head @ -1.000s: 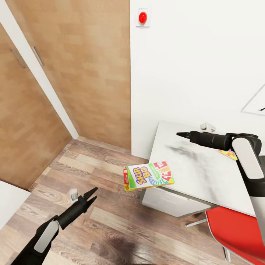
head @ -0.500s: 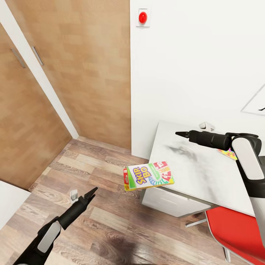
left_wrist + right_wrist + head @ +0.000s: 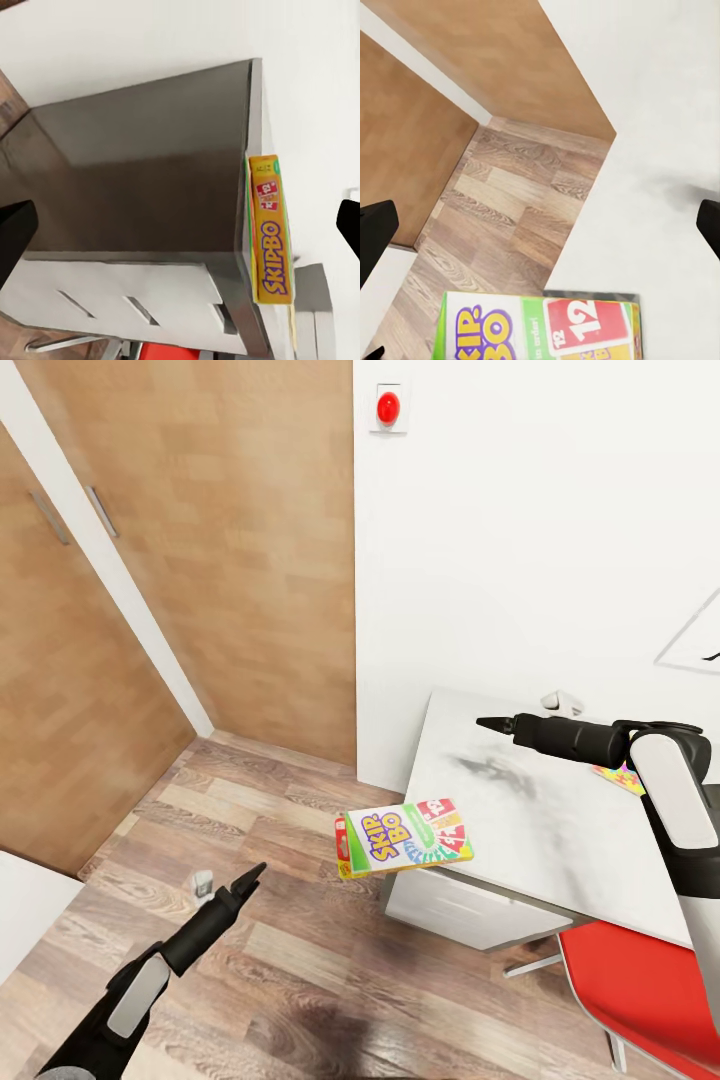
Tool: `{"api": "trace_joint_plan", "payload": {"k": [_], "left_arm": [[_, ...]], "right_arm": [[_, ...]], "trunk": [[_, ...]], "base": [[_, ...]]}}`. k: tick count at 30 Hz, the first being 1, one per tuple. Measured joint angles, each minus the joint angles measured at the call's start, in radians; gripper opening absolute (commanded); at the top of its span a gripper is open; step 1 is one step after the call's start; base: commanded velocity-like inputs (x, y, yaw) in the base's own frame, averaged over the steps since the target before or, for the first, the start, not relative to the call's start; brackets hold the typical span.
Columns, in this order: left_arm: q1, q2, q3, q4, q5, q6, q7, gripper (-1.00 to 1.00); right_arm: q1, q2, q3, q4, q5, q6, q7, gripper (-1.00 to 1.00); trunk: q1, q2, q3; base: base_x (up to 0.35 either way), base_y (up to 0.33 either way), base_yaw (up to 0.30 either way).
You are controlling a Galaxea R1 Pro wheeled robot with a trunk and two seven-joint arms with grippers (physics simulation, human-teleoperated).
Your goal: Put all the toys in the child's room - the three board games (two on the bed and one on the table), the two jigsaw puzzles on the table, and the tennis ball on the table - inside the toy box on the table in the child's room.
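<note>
Yellow-green-red Skip-Bo card box (image 3: 404, 838) overhanging pale grey-white counter (image 3: 540, 830) corner at 6 o'clock; both claws parted, empty; step: pickup; next: left claw (image 3: 247, 880) closes in

Bright, even rendered light; soft blurred shadows smudge the table (image 3: 520, 830).
</note>
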Motion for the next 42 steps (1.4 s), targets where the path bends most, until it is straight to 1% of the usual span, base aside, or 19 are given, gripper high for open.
{"api": "trace_joint_plan", "payload": {"k": [7, 12, 14, 17, 19, 22, 25, 36, 42], "left_arm": [[-0.023, -0.003, -0.001, 0.002, 0.000, 0.003, 0.002, 1.00], [-0.038, -0.007, -0.001, 0.003, 0.000, 0.016, 0.022, 1.00], [-0.045, -0.015, -0.001, 0.004, 0.000, 0.025, 0.046, 1.00], [-0.048, -0.018, -0.001, 0.004, 0.001, 0.028, 0.060, 1.00], [-0.055, -0.026, -0.001, 0.004, 0.002, 0.033, 0.084, 1.00], [-0.059, -0.031, -0.001, 0.004, 0.002, 0.035, 0.094, 1.00], [-0.072, -0.045, -0.001, 0.005, 0.001, 0.039, 0.112, 1.00], [-0.084, -0.059, -0.001, 0.007, 0.001, 0.042, 0.125, 1.00], [-0.085, -0.061, -0.001, 0.008, 0.001, 0.041, 0.126, 1.00]], "right_arm": [[0.006, 0.000, 0.000, -0.001, 0.000, 0.000, 0.000, 1.00], [0.012, 0.000, 0.000, -0.003, 0.000, 0.000, 0.000, 1.00], [0.014, 0.000, 0.000, -0.004, 0.000, 0.000, 0.000, 1.00], [0.015, 0.000, 0.000, -0.004, 0.000, 0.000, 0.000, 1.00], [0.017, 0.000, 0.000, -0.005, 0.001, 0.000, 0.000, 1.00], [0.018, 0.000, 0.000, -0.005, 0.002, 0.000, 0.000, 1.00], [0.028, 0.000, 0.000, -0.005, 0.004, 0.000, 0.000, 1.00], [0.040, 0.002, 0.001, -0.005, 0.006, 0.000, 0.000, 1.00], [0.043, 0.003, 0.001, -0.005, 0.007, 0.000, 0.000, 1.00]], "trunk": [[0.000, 0.000, 0.000], [0.000, 0.000, 0.000], [0.000, 0.000, 0.000], [0.000, 0.000, 0.000], [0.000, 0.000, 0.000], [0.000, 0.000, 0.000], [0.000, 0.000, 0.000], [0.000, 0.000, 0.000], [0.000, 0.000, 0.000]], "base": [[0.000, 0.000, 0.000], [0.000, 0.000, 0.000], [0.000, 0.000, 0.000], [0.000, 0.000, 0.000], [0.000, 0.000, 0.000], [0.000, 0.000, 0.000], [0.000, 0.000, 0.000], [0.000, 0.000, -0.006], [0.000, 0.000, -0.139]]}}
